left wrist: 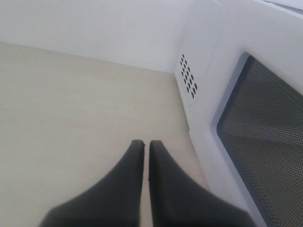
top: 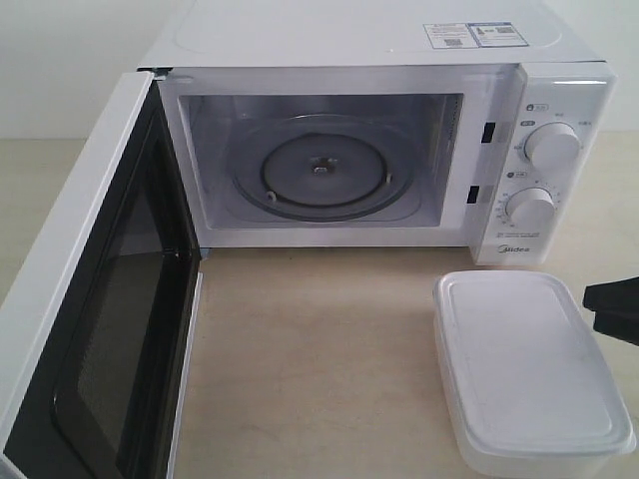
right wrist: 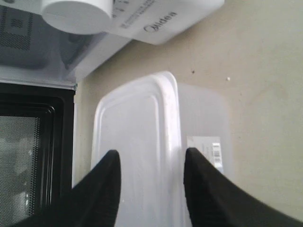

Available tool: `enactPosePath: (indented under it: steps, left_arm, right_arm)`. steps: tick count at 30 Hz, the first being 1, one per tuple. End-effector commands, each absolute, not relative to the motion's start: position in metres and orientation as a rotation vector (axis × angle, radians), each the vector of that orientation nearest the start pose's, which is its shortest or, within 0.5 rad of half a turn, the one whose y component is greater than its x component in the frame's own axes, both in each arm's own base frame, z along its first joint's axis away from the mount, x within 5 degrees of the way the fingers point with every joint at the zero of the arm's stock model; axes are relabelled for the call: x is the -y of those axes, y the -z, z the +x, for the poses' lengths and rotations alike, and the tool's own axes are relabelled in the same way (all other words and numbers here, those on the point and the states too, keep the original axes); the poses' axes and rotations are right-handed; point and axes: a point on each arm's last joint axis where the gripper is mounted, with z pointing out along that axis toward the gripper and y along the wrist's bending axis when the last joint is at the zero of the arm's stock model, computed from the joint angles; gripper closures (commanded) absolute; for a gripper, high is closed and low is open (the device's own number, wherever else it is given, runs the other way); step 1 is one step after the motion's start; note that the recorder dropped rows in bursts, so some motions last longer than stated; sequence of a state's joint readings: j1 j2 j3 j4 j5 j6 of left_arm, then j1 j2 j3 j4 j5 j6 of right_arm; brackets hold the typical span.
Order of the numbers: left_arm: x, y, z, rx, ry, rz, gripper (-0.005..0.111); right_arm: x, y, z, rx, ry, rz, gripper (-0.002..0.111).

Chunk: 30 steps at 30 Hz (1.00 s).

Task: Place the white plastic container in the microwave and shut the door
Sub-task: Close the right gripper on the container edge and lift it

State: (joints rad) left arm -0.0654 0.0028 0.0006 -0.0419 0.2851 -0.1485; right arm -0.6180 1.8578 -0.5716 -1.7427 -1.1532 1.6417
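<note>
In the exterior view, the microwave (top: 339, 40) stood at the back of the counter (top: 319, 349) with the door (top: 60, 299) swung wide to the left and the glass turntable (top: 319, 170) bare. The white plastic container (top: 529, 369) sat lid-on on the counter, in front of the control panel and to the right of the open cavity. Only a dark tip of the right gripper (top: 611, 307) showed at the right edge, just beside the box.

In the left wrist view, the left gripper (left wrist: 143, 144) hung over bare counter beside the door's outer face, its fingers (left wrist: 118, 189) pressed together on nothing.

In the right wrist view, the right gripper (right wrist: 151, 153) hovered over the container with its fingers (right wrist: 102, 189) partly open and empty. One fingertip lay over the flat lid, the other over the long edge near the small label (right wrist: 208, 149). Whether either touched the plastic could not be told.

The box looked thin-walled and translucent, so probably light and somewhat flexible, with smooth sides that could slip. No contents showed through the lid. The lid's rim looked the stiffest part. A sensible hold would have been across the narrow width, one finger on each long wall just under the rim near the middle, squeezing gently enough not to buckle the walls or pop the lid. Kept level, it should have cleared the cavity opening easily.
</note>
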Motion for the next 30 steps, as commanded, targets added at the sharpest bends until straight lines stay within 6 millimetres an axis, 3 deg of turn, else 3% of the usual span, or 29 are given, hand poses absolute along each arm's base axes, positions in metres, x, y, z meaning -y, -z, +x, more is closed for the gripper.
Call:
enactPosePath:
  steps: [1,10,19,21,22,30]
  left_arm:
    - [0.004,-0.187,0.055,-1.769,0.190,-0.101,0.102]
    - [0.004,-0.187,0.055,-1.769,0.190,-0.101,0.102]
    - [0.004,-0.187,0.055,-1.769,0.190,-0.101,0.102]
    - [0.004,-0.187,0.055,-1.769,0.190,-0.101,0.102]
    - [0.004,-0.187,0.055,-1.769,0.190,-0.101,0.102]
    - [0.004,-0.187,0.055,-1.769,0.190,-0.101,0.102]
  right_arm:
    - [0.064,-0.116,0.230,-2.306,-1.260,0.321,0.070]
    - [0.053,-0.107,0.213,-2.349,-1.304,0.410,0.070]
    - [0.049,-0.104,0.209,-2.371,-1.309,0.419,0.084]
    - [0.043,-0.105,0.210,-2.376,-1.318,0.367,0.093]
    - [0.037,-0.107,0.213,-2.370,-1.335,0.287,0.108]
    - [0.025,-0.116,0.217,-2.316,-1.472,0.218,0.108]
